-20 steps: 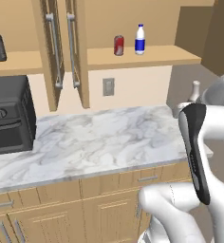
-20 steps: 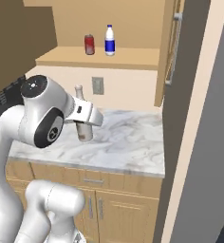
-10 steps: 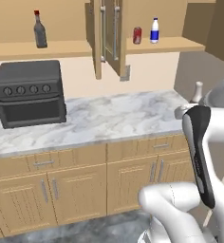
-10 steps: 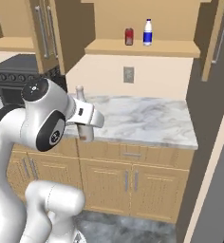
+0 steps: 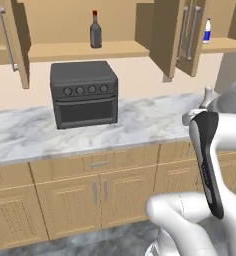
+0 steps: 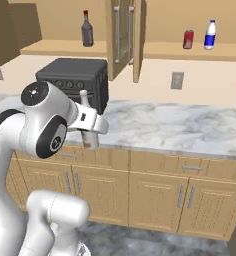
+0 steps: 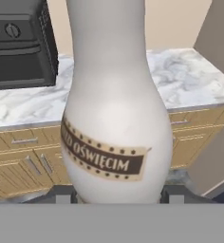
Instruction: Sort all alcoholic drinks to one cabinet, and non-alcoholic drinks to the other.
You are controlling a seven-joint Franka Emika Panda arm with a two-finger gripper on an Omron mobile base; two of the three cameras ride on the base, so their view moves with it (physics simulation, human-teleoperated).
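My gripper (image 7: 116, 198) is shut on the pale beige long-necked bottle (image 7: 116, 118), which stands upright between the fingers with a brown label on its belly. From the base, that bottle (image 6: 88, 134) hangs in front of the counter edge beside the arm, and its neck (image 5: 207, 95) pokes up behind my wrist. A dark grey red-capped bottle (image 6: 87, 30) stands on the left cabinet's shelf (image 6: 50, 48). The red soda can (image 6: 188, 39) and the white blue-labelled bottle (image 6: 210, 35) stand on the right cabinet's shelf (image 6: 200, 52).
A dark toaster oven (image 5: 85, 94) sits on the marble counter (image 6: 180, 127) under the left cabinet. Open cabinet doors (image 6: 122, 35) with silver bar handles jut out between the two shelves. Low drawer cabinets (image 5: 90, 190) run beneath the counter.
The whole scene has slid right in both base views, so the base has driven left. The toaster oven and left cabinet now sit ahead. The beige bottle stays in my grip.
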